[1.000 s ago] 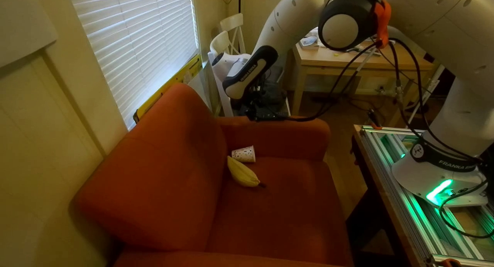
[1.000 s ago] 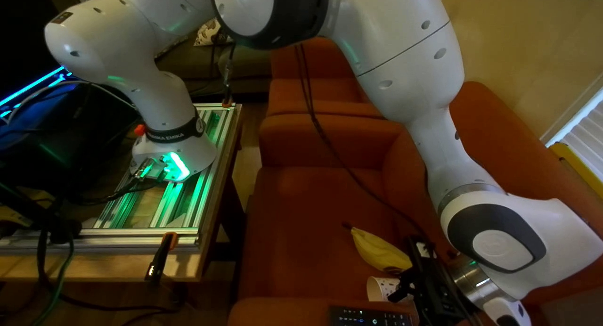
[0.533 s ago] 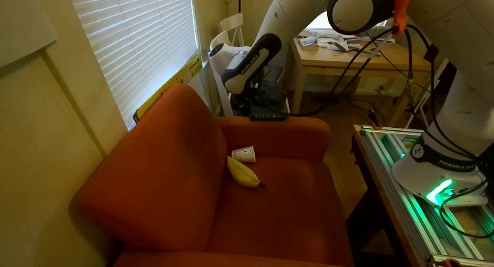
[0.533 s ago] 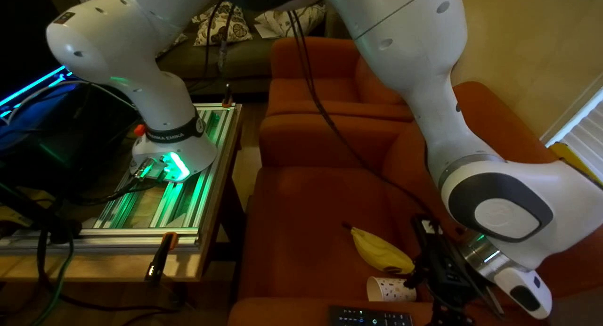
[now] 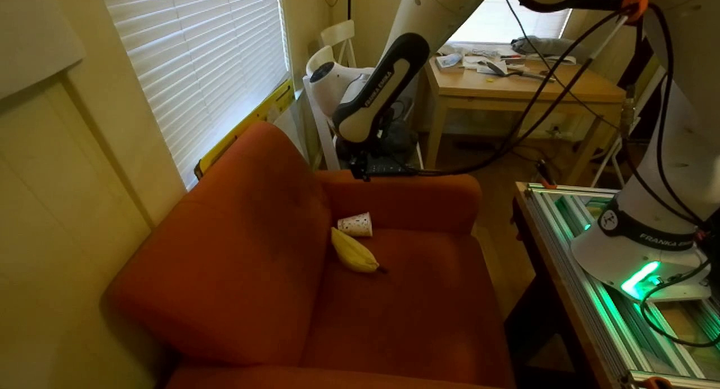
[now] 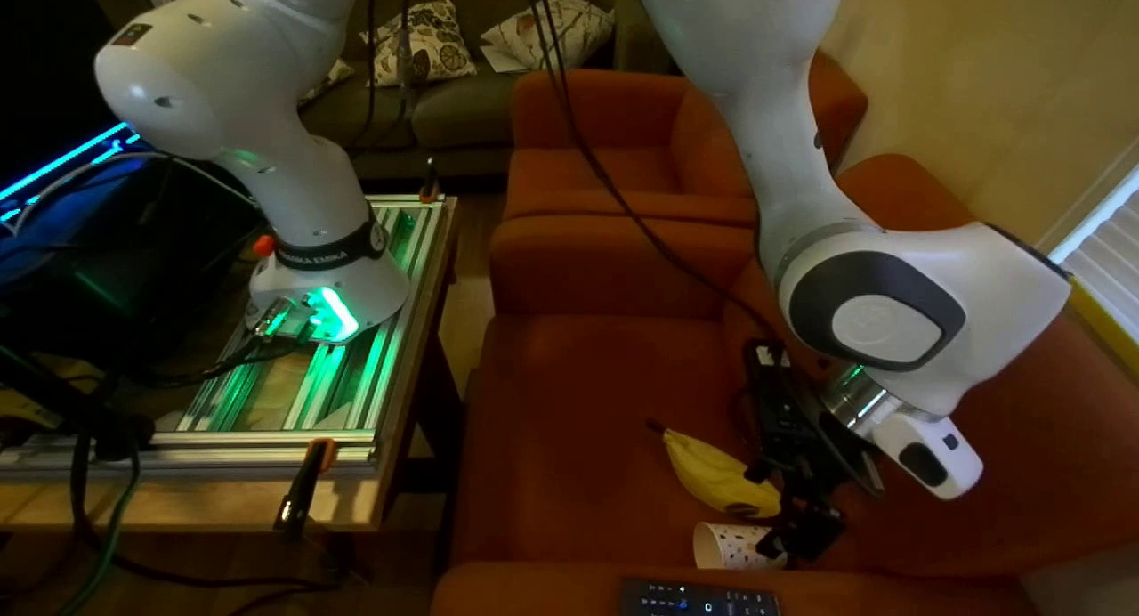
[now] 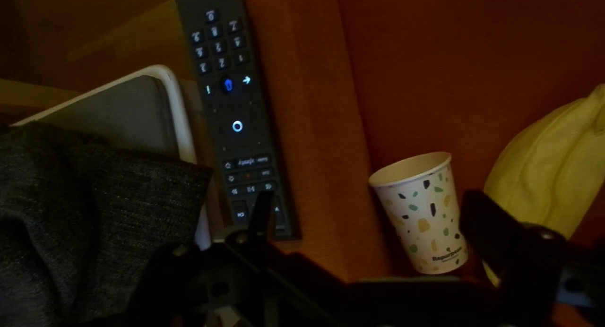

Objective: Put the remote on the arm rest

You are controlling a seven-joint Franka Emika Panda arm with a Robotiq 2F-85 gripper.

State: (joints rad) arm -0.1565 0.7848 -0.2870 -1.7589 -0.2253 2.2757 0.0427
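Note:
The remote (image 6: 698, 598), slim and black with lit buttons, lies flat on the arm rest (image 6: 525, 589). In the wrist view the remote (image 7: 236, 114) lies lengthwise near the outer edge of the rust-orange arm rest (image 7: 321, 128). In an exterior view it is a thin dark bar (image 5: 391, 168) on top of the arm rest (image 5: 422, 200), partly behind the cable. My gripper (image 7: 371, 209) is open with nothing between its fingers. It hovers above the arm rest and the seat's inner corner. One fingertip overlaps the remote's near end in the wrist view, apart from it in height.
A speckled paper cup (image 7: 420, 213) lies on its side on the seat against the arm rest. A yellow banana (image 6: 716, 474) lies beside it. Beyond the arm rest is a white chair with a dark cloth (image 7: 118, 223). The chair back (image 5: 242, 254) rises beside the gripper.
My gripper has moved away from the remote, shifting inward over the cup and banana side, and the arm has swung back. The remote, cup and banana have stayed put.

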